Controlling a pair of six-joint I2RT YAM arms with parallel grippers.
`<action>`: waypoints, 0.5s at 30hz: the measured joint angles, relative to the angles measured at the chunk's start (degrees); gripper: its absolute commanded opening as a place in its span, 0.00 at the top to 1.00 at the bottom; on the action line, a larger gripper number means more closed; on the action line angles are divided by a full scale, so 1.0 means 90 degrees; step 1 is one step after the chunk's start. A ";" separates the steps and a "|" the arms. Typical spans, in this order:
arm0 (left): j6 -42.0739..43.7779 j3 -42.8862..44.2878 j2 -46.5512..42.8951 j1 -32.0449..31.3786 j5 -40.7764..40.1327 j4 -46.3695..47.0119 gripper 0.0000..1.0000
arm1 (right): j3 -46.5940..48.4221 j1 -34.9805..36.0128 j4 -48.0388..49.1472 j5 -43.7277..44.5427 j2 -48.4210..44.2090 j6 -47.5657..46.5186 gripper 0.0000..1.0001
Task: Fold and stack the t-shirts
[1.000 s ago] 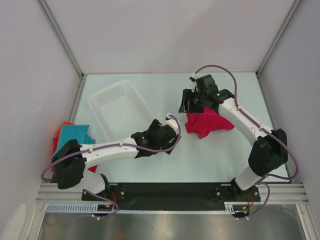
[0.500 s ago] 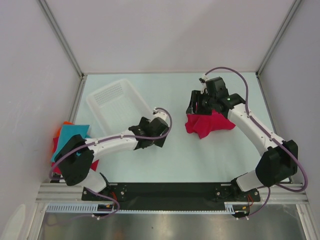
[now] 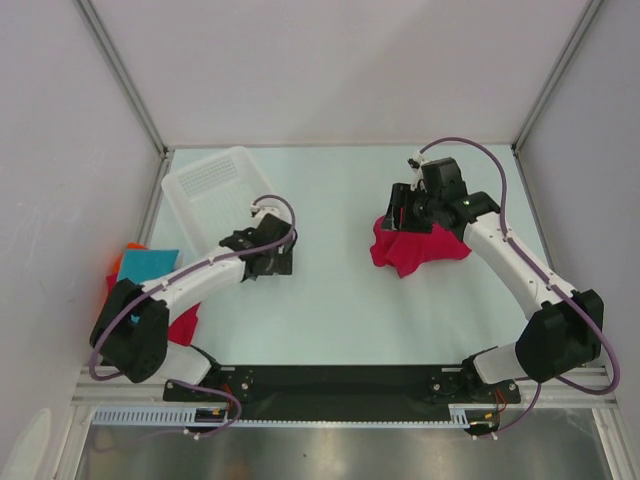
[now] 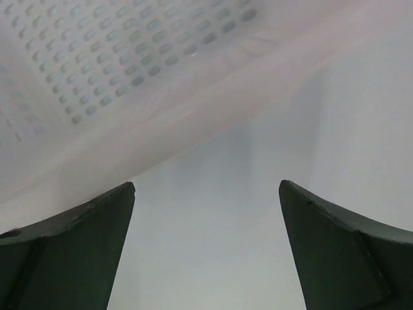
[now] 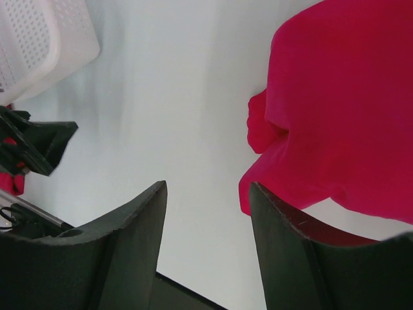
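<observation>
The left pincer (image 4: pixel 206 187) has drawn back to the basket (image 3: pixel 212 188), open and empty. The open right pincer (image 5: pixel 206 186) hangs at the crimson t-shirt's (image 3: pixel 412 250) edge.

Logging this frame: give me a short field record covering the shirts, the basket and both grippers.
unfolded shirt: crimson t-shirt, crumpled on the table, right of centre
folded stack: teal on top, orange and red showing under it, at the left edge
basket: white mesh basket, far left
left gripper: fingers open, holding nothing, beside the basket's near wall
right gripper: fingers open, holding nothing, over the crimson t-shirt's left edge
</observation>
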 measured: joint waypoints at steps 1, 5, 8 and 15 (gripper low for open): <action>-0.0102 -0.0029 -0.0085 0.0211 0.0041 -0.0080 0.00 | -0.0010 -0.0019 0.0000 -0.0017 -0.0007 -0.0017 0.41; -0.0372 -0.0112 -0.0262 0.1137 0.0073 -0.0384 0.00 | -0.0017 -0.0073 0.0005 -0.0066 -0.0010 -0.0041 0.41; -0.0561 -0.0126 -0.0260 0.1688 0.0153 -0.0539 0.00 | -0.0046 -0.0097 0.0010 -0.0114 -0.0010 -0.0049 0.41; -0.0865 -0.0202 -0.0333 0.2613 0.0639 -0.0566 0.01 | -0.0053 -0.0104 0.0010 -0.0192 0.0000 -0.0163 0.41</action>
